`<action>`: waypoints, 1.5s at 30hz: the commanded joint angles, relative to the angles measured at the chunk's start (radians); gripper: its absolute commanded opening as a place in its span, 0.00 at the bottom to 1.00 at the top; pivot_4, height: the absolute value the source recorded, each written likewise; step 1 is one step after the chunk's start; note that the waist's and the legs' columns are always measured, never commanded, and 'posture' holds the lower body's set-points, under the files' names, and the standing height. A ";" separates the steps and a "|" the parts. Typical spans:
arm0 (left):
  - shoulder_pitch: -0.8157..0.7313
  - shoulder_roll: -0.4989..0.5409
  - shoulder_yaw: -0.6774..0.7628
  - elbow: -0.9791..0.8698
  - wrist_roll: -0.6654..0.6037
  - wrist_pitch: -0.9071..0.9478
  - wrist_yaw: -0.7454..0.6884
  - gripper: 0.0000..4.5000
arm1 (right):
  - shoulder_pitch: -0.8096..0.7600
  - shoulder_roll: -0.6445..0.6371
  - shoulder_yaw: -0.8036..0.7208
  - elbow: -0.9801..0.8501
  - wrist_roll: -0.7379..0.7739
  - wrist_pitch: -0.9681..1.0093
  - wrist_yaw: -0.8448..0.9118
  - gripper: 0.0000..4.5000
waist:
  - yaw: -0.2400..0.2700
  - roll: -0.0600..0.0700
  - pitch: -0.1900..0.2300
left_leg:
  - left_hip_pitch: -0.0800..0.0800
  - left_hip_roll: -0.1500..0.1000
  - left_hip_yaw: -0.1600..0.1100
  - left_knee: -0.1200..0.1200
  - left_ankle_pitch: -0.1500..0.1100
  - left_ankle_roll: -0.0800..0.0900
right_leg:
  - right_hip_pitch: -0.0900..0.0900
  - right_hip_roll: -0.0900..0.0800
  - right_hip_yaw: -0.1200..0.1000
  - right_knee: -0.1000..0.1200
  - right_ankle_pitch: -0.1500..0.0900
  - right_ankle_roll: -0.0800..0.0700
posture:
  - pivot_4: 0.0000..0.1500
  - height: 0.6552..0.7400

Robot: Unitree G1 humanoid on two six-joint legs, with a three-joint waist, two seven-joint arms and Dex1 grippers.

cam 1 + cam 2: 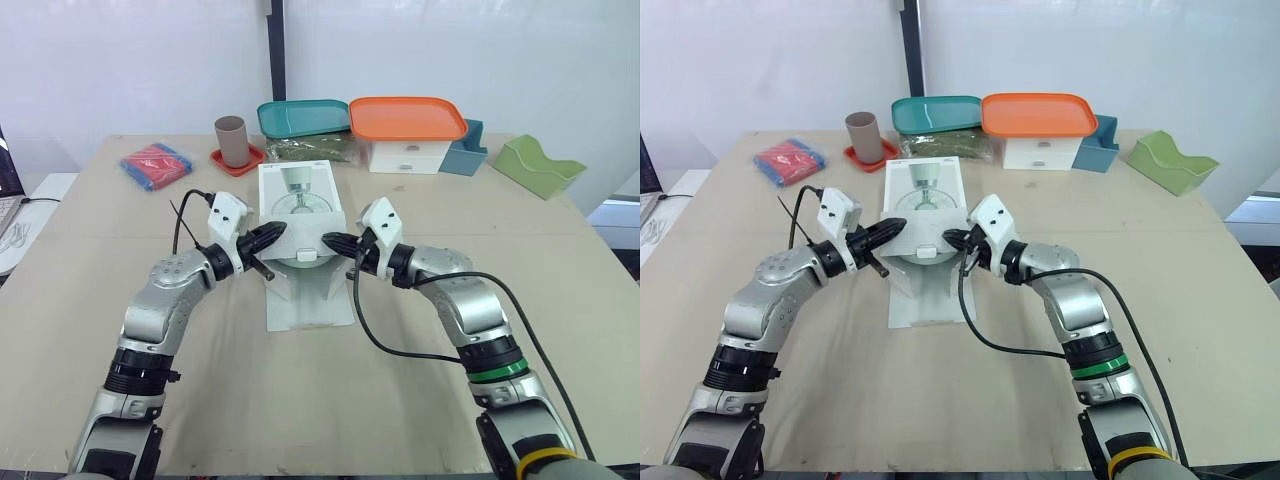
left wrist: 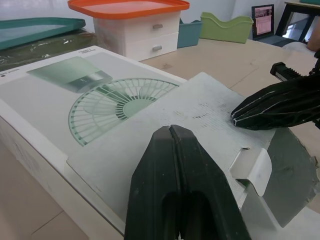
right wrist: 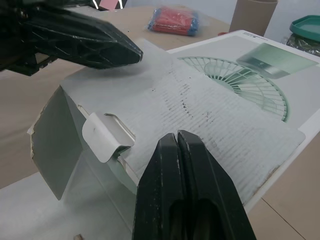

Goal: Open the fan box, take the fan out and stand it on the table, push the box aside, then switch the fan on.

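Left eye view: fan box lay flat on the counter, end flap folded back.
Left hand and right hand flanked the flap, each with fingers pressed together, gripping nothing.

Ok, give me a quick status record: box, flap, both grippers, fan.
box: fan box lying flat, middle of table
flap: near-end flap open, folded back over the box top
left gripper: shut, tip at the flap's left side
right gripper: shut, tip at the flap's right side
fan: not yet out on the table
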 commanded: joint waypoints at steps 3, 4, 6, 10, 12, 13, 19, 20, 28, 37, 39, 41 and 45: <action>-0.013 -0.004 0.010 0.001 -0.001 0.044 0.010 0.00 | -0.002 -0.002 -0.023 -0.061 0.014 0.009 -0.008 0.01 | 0.000 0.000 0.000 | 0.000 0.000 0.000 0.000 0.000 0.000 | 0.000 0.000 0.000 0.000 0.000 0.000 | 1.00 1.00; -0.013 -0.003 0.011 0.003 0.001 0.048 0.010 0.00 | -0.002 -0.004 -0.030 -0.074 0.027 0.009 0.003 0.01 | 0.000 0.000 0.000 | 0.000 0.000 0.000 0.000 0.000 0.000 | 0.000 0.000 0.000 0.000 0.000 0.000 | 1.00 1.00; -0.012 0.000 0.010 0.007 0.007 0.053 0.008 0.00 | -0.002 -0.013 -0.040 -0.114 0.068 0.018 0.042 0.01 | 0.000 0.000 0.000 | 0.000 0.000 0.000 0.000 0.000 0.000 | 0.000 0.000 0.000 0.000 0.000 0.000 | 1.00 1.00; -0.012 0.000 0.008 0.006 0.009 0.056 0.005 0.00 | 0.012 -0.047 -0.014 -0.190 0.105 0.075 0.094 0.01 | 0.000 0.000 0.000 | 0.000 0.000 0.000 0.000 0.000 0.000 | 0.000 0.000 0.000 0.000 0.000 0.000 | 1.00 1.00; -0.012 -0.002 0.007 0.004 0.009 0.058 0.006 0.00 | 0.025 -0.052 0.008 -0.225 0.106 0.114 0.090 0.01 | 0.001 0.000 0.000 | 0.000 0.000 -0.001 0.000 -0.001 0.001 | 0.000 0.000 0.000 0.000 0.000 0.000 | 1.00 1.00; -0.011 -0.004 0.006 0.003 0.010 0.059 0.007 0.00 | 0.032 -0.049 0.016 -0.239 0.103 0.136 0.077 0.01 | 0.000 0.000 0.000 | 0.000 0.000 -0.001 0.000 -0.001 0.001 | 0.000 0.000 0.000 0.000 0.000 0.000 | 1.00 1.00; -0.012 -0.015 0.001 0.003 0.014 0.064 0.012 0.00 | 0.064 -0.056 0.075 -0.258 0.047 0.193 0.032 0.01 | 0.001 0.000 0.000 | 0.000 0.000 -0.001 0.000 0.000 0.001 | 0.000 0.000 0.000 0.000 0.000 0.000 | 1.00 1.00; -0.013 -0.016 0.001 0.004 0.015 0.064 0.011 0.00 | 0.065 -0.059 0.078 -0.260 0.044 0.201 0.030 0.01 | 0.001 0.000 0.000 | 0.000 0.000 -0.001 0.000 0.000 0.000 | 0.000 0.000 0.000 0.000 0.000 0.000 | 1.00 1.00; -0.015 -0.014 0.003 0.007 0.018 0.065 0.006 0.00 | 0.066 -0.148 0.060 -0.301 0.055 0.298 0.058 0.01 | 0.001 0.000 0.000 | 0.000 0.000 -0.001 0.000 0.000 0.001 | 0.001 0.000 -0.001 0.000 0.000 0.000 | 1.00 1.00; -0.011 -0.011 0.004 0.001 0.017 0.070 0.005 0.00 | 0.106 -0.276 0.020 -0.294 0.046 0.334 0.073 0.01 | 0.002 0.000 0.000 | 0.000 0.000 -0.001 0.000 -0.001 0.002 | 0.001 0.000 -0.001 0.000 0.000 0.000 | 1.00 1.00; -0.009 -0.011 0.004 -0.002 0.016 0.072 0.005 0.00 | 0.106 -0.285 0.018 -0.274 0.033 0.321 0.063 0.01 | 0.002 0.000 0.000 | 0.000 0.000 -0.001 0.000 -0.001 0.002 | 0.001 0.000 -0.001 0.000 0.000 0.000 | 1.00 1.00; -0.007 -0.011 0.003 -0.005 0.016 0.074 0.005 0.00 | 0.100 -0.280 0.010 -0.240 0.012 0.299 0.039 0.01 | 0.002 0.000 0.000 | 0.000 0.000 0.000 0.000 -0.001 0.002 | 0.001 0.000 -0.001 0.000 0.000 0.000 | 1.00 1.00; -0.008 -0.010 0.002 -0.006 0.017 0.073 0.005 0.00 | 0.084 -0.264 0.001 -0.182 -0.019 0.249 0.000 0.01 | 0.002 0.000 0.000 | 0.000 0.000 0.000 0.000 -0.001 0.001 | 0.001 0.000 -0.001 0.000 0.000 0.000 | 1.00 1.00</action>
